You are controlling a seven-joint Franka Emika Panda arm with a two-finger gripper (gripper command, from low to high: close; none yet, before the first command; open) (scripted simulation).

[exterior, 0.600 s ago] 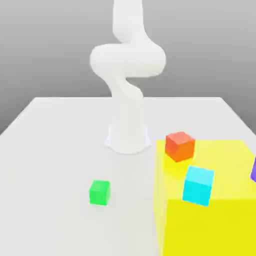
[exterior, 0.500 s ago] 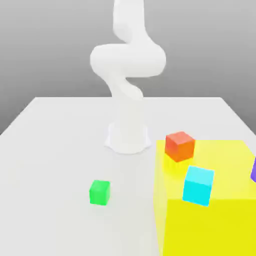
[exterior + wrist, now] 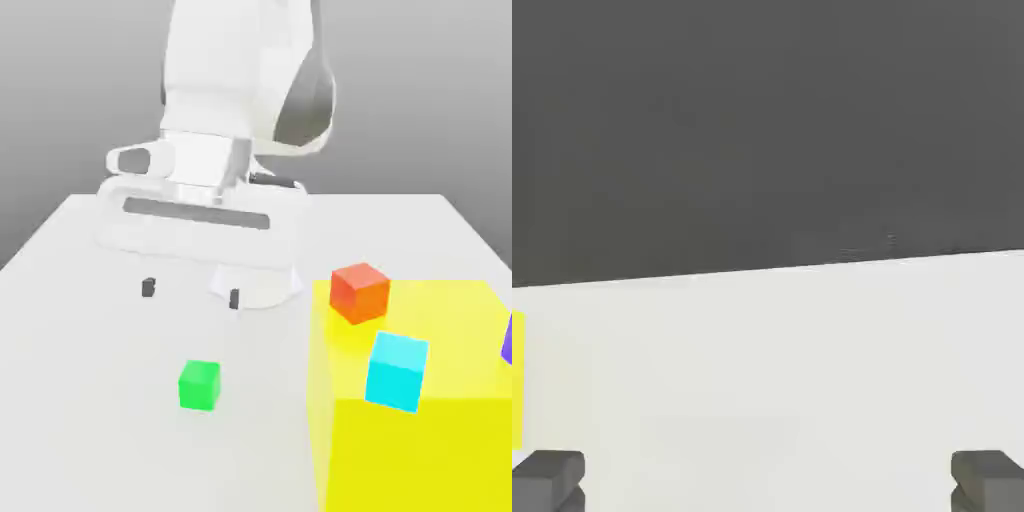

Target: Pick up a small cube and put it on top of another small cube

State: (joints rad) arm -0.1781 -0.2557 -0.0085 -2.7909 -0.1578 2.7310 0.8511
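Two fingertips spread wide apart, gripper (image 3: 191,293) empty, hanging above the table (image 3: 90,340). Small bright green cube (image 3: 199,384) on the table below it, nearer the camera. Big yellow block (image 3: 420,400) at exterior view's right carries orange-red cube (image 3: 359,292) and cyan cube (image 3: 397,370).

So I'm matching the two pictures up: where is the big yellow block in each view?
Exterior view: the yellow block fills the lower corner on the exterior view's right, with the orange and cyan cubes on it.
Hand view: a thin yellow sliver at the picture's edge.
Shared landmark: the white table.
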